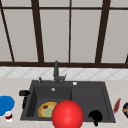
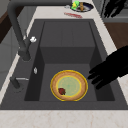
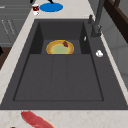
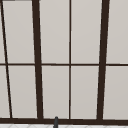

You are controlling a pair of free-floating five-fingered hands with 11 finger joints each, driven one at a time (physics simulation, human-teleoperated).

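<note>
My left hand [image 1: 24, 94] hovers by the sink's left rim. In the left side view it [image 2: 111, 67] looms large at the right edge, open, with straight fingers pointing toward the back wall above the front rim. It holds nothing. Nearest to it is a yellow-rimmed plate [image 1: 45, 110] [image 2: 69, 85] with a green centre and a dark red scrap, lying in the basin. My right hand [image 1: 95, 116] [image 2: 113, 7] floats at the front edge of the flat drainboard on the right, fingers relaxed and empty. A big red ball [image 1: 67, 114] covers the plate's right part.
The dark sink [image 1: 75, 83] has a tall faucet [image 1: 56, 71] at the back. A blue plate [image 1: 5, 104] and a small red-and-white cup [image 1: 8, 116] sit on the left counter. A red strip [image 1: 116, 105] and a filled bowl [image 2: 81, 6] lie on the right counter.
</note>
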